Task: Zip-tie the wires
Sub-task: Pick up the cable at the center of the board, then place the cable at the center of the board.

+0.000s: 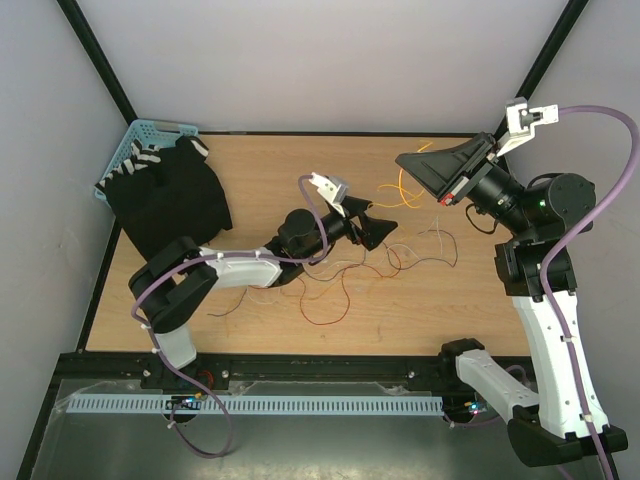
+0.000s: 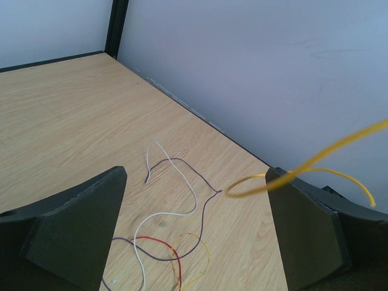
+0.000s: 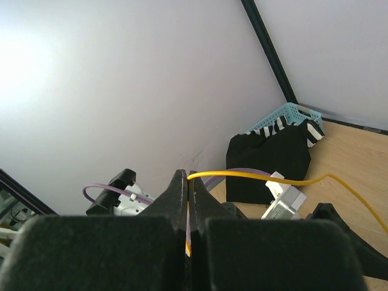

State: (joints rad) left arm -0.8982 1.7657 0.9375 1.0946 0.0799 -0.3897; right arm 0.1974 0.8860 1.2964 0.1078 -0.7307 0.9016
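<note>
Gathering step, seemingly: right hand clenched yellow wire aloft; left hand gaped, released, beside it. Left likely needed to pinch next.

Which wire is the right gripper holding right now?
The yellow wire: it alone is pinched in the shut right gripper and lifted; the red strand, white strand and dark strand lie loose on the table.

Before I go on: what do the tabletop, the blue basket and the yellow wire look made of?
By look: tabletop, wood or wood-look laminate, matte; light grain lines show. The blue basket, likely moulded plastic; regular lattice of holes. The yellow wire, smooth, slightly glossy plastic insulation, probably over metal; it holds a springy arc.
</note>
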